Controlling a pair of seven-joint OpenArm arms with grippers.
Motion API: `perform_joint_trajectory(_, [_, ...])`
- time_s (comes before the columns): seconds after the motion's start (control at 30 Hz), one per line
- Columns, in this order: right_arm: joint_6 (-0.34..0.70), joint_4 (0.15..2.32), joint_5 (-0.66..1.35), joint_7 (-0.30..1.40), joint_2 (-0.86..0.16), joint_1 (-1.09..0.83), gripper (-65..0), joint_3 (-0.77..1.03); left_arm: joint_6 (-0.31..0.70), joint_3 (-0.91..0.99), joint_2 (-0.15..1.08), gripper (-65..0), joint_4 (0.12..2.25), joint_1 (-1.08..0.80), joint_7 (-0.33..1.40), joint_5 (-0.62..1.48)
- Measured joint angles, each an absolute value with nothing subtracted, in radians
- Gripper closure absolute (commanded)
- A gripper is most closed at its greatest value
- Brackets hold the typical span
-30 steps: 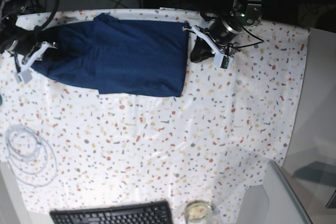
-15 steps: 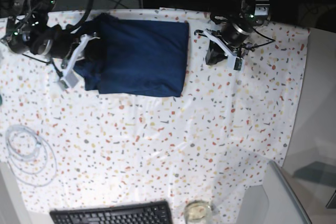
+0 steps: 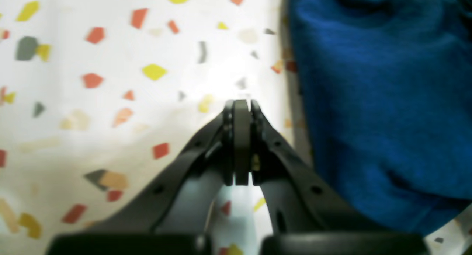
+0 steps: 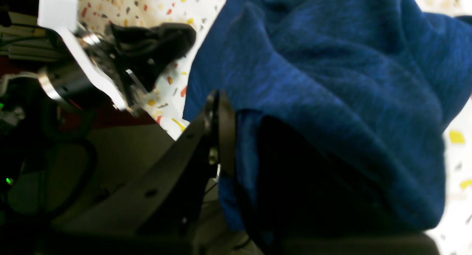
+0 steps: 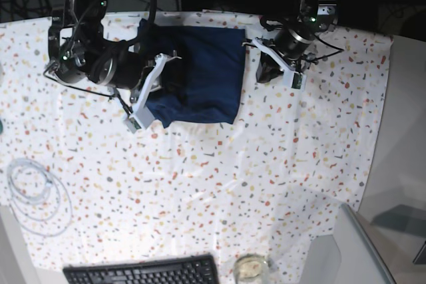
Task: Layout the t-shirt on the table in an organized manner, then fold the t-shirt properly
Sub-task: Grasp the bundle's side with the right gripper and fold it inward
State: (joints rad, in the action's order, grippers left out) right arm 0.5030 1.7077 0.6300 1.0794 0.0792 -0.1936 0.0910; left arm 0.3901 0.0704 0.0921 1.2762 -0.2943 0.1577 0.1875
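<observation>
We see the t-shirt [image 5: 200, 81] lying near the far edge of the worktop [image 5: 219, 177], a dark blue block of cloth partly doubled over on itself, with its right-hand edge in the base view straight and flat. Our right gripper [image 5: 172, 79] sits over the cloth, and in the right wrist view its jaws are pinched on a fold of the t-shirt [image 4: 324, 85], the fabric draped thick over one finger and bunched up above the speckled cover. Our left gripper [image 3: 241, 107] has its jaws pressed fully together with nothing between them; in its own view it hangs over bare speckled worktop [image 3: 110, 100], just beside the shirt's edge [image 3: 376, 100] but not touching it. In the base view that gripper [image 5: 266, 71] stands just off the cloth's straight side. Near the front edge we also see a coiled white cable [image 5: 36, 194], a black keyboard [image 5: 143, 272] and a small glass jar [image 5: 251, 267]
</observation>
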Motion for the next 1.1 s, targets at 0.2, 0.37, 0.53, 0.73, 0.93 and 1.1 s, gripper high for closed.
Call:
perform_joint_trajectory(0.2, [0.434, 1.581, 0.63, 1.055, 0.075, -0.148, -0.8, 0.062, 0.393, 0.072, 0.101, 0.0, 1.282, -0.305, 0.157, 0.187])
perform_joint_trajectory(0.37, [0.43, 1.531, 0.628, 1.059, 0.075, -0.131, -0.8, 0.062, 0.393, 0.071, 0.101, 0.0, 1.283, -0.307, 0.157, 0.187])
perform_joint_trajectory(0.53, [0.429, 1.484, 0.631, 1.054, 0.079, -0.1, -1.7, 0.062, 0.393, 0.08, 0.099, 0.0, 1.299, -0.312, 0.174, 0.185])
perform_joint_trajectory(0.73, [0.427, 1.423, 0.628, 1.061, 0.08, -0.084, -20.3, 0.062, 0.393, 0.085, 0.159, 0.0, 1.448, -0.404, 0.201, 0.183])
perform_joint_trajectory(0.93, [0.426, 1.426, 0.639, 1.059, 0.083, -0.081, -42.2, 0.06, 0.393, 0.228, 0.188, 0.0, 1.578, -0.492, 0.194, 0.186])
perform_joint_trajectory(1.1, [0.426, 1.427, 0.632, 1.067, 0.083, -0.064, -43.5, -0.039, 0.393, 0.434, 0.186, 0.0, 1.62, -0.567, 0.207, 0.183])
